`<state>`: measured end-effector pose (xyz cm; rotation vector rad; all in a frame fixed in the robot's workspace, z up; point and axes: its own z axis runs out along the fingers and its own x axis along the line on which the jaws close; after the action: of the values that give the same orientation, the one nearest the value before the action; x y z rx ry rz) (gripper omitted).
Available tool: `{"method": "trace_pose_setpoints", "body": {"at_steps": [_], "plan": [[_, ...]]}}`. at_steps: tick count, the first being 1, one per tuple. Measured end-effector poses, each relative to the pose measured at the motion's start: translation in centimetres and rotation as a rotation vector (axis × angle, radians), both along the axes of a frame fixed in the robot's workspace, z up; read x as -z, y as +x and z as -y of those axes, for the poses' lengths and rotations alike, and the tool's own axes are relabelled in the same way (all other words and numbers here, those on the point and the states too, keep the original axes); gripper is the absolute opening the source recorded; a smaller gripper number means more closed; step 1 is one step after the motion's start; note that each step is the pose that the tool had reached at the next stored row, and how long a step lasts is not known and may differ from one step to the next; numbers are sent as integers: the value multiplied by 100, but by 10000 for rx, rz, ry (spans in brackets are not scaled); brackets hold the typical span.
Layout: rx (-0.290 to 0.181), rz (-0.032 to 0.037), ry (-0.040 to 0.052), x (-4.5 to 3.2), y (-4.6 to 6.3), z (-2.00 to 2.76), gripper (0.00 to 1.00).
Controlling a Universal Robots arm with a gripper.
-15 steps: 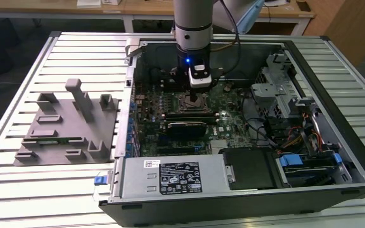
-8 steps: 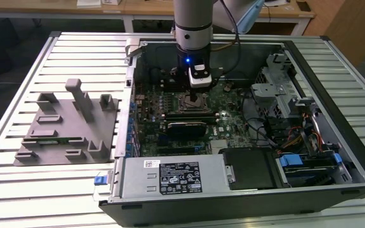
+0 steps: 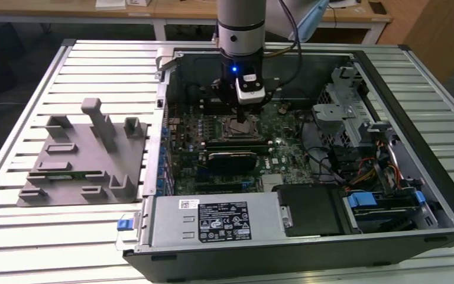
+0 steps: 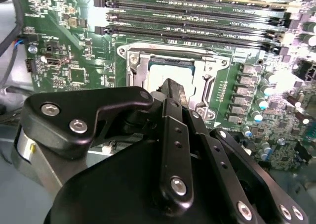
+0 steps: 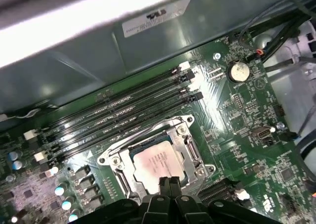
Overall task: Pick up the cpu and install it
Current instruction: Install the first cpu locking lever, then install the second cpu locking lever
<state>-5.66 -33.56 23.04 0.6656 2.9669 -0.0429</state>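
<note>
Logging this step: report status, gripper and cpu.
Gripper down over the socket, fingers together at the cpu's edge. Cpu lying flat inside the socket frame. Nothing else across it.

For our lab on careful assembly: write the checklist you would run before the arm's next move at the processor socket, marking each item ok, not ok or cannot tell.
1. Small square silvery-topped cpu lies within the metal socket frame: ok.
2. Cpu sits fully flat in the socket: cannot tell.
3. Black pincer is over the cpu: ok.
4. Pincer is open or shut: cannot tell.
5. Long black memory slots beside the socket are apart from the pincer: ok.
6. Grey moulded tray rests outside the computer case: ok.
</note>
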Motion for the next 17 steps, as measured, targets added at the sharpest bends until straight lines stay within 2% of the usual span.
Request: {"method": "trace_pose_setpoints", "body": {"at_steps": [3,10,17], "plan": [[-52,0,0,-33,1,0,11],[-331,1,2,-32,32,2,11],[-347,0,1,-33,32,2,11]]}}
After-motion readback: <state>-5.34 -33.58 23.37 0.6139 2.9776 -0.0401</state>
